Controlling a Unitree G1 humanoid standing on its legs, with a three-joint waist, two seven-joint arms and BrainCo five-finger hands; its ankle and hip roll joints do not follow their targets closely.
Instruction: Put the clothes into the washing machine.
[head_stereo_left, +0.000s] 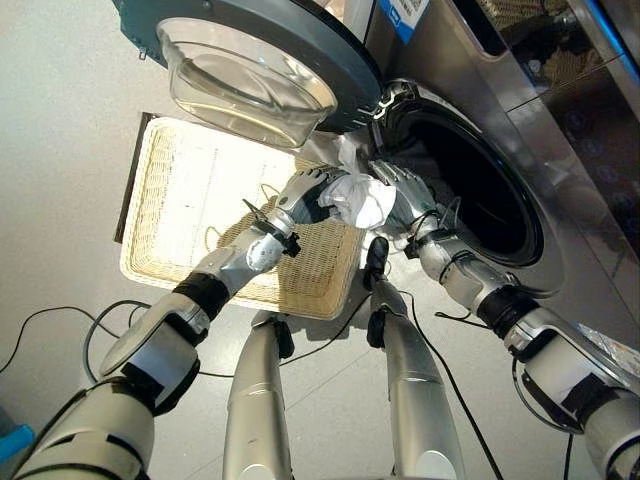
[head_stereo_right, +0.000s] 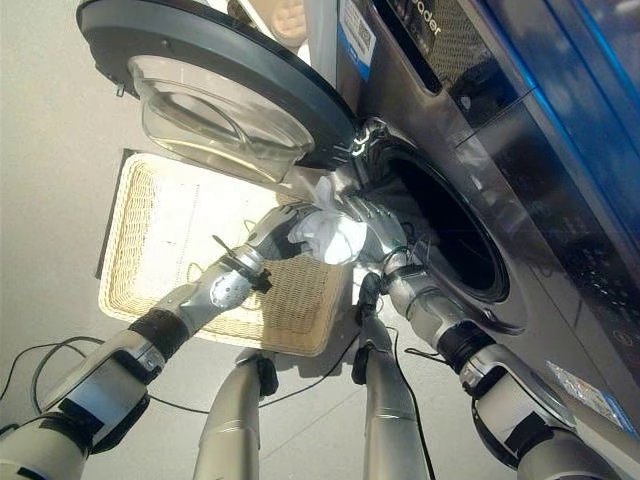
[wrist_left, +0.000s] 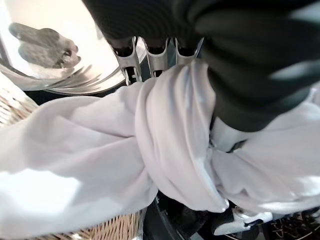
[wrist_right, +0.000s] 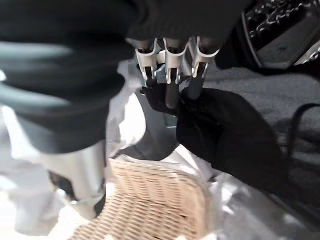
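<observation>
A bundled white cloth (head_stereo_left: 358, 200) hangs between my two hands, just outside the left rim of the washing machine's round opening (head_stereo_left: 470, 190). My left hand (head_stereo_left: 298, 196) grips it from the basket side. In the left wrist view its fingers (wrist_left: 150, 55) curl into the white folds (wrist_left: 165, 145). My right hand (head_stereo_left: 402, 188) lies on the bundle's other side with its fingers (wrist_right: 170, 70) fairly straight, and some white cloth (wrist_right: 125, 120) sits by its thumb. The drum behind the opening is dark.
The washer's door (head_stereo_left: 250, 60), grey with a clear glass bowl, stands swung open above the hands. A flat wicker basket (head_stereo_left: 200, 230) lies on the grey floor (head_stereo_left: 60, 150) below the left arm. The machine's steel front (head_stereo_left: 560, 170) fills the right side.
</observation>
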